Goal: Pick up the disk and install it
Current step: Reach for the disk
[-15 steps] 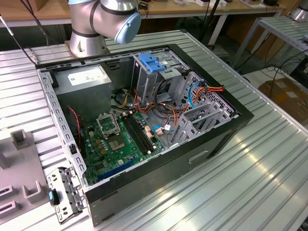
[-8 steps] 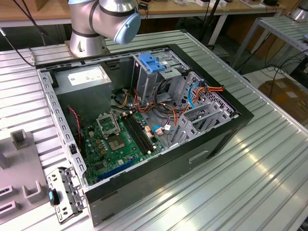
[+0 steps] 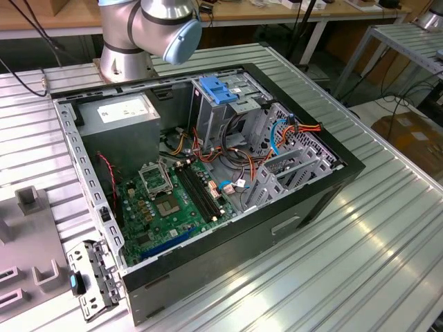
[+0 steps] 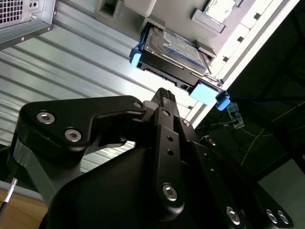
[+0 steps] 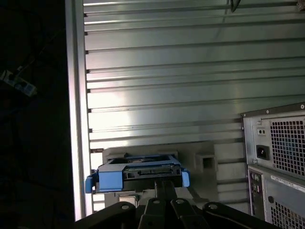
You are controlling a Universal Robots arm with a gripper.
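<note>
Gripper [image 4: 164, 94] is pressed together and pinching nothing, its tip close to the disk [image 4: 174, 47]. In both wrist views the disk lies flat in a grey holder [image 5: 206, 160] on the ribbed table [image 5: 167, 81], by the table's edge. In the exterior view the open case [image 3: 304, 207] sits mid-frame, with the arm [image 3: 149, 24] at the upper left.

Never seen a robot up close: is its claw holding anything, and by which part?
Seemingly nothing: the gripper points at the disk, which rests in its grey holder, ungripped.
</note>
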